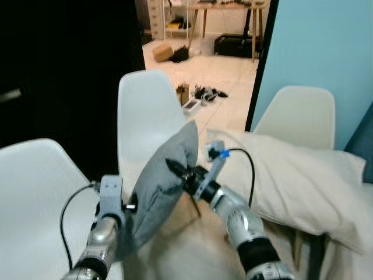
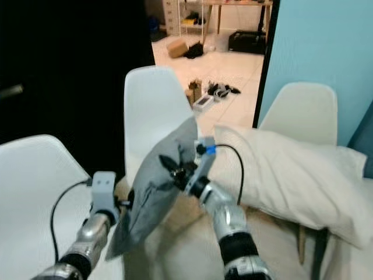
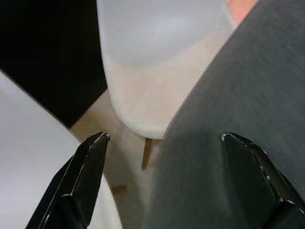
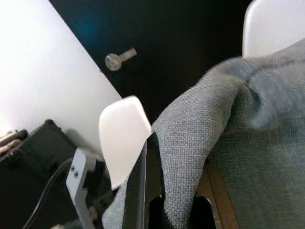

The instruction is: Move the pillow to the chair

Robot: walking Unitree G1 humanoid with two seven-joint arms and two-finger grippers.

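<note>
A grey fabric pillow (image 1: 160, 186) hangs upright in the air before me, in front of a white chair (image 1: 148, 116). My right gripper (image 1: 183, 174) is shut on a bunched fold at the pillow's middle; the right wrist view shows the cloth (image 4: 228, 124) pinched against a black finger (image 4: 147, 181). My left gripper (image 1: 131, 207) sits at the pillow's lower left edge. Its fingers stand wide open in the left wrist view, where the grey pillow (image 3: 238, 95) covers one fingertip's side and the chair seat (image 3: 147, 95) lies beyond.
A second white chair (image 1: 35, 192) is close on my left, and a third (image 1: 300, 114) on the right carries a large cream pillow (image 1: 291, 175). A dark wall (image 1: 64, 58) is on the left, a blue wall (image 1: 326, 41) on the right. Clutter (image 1: 201, 93) lies on the tiled floor beyond.
</note>
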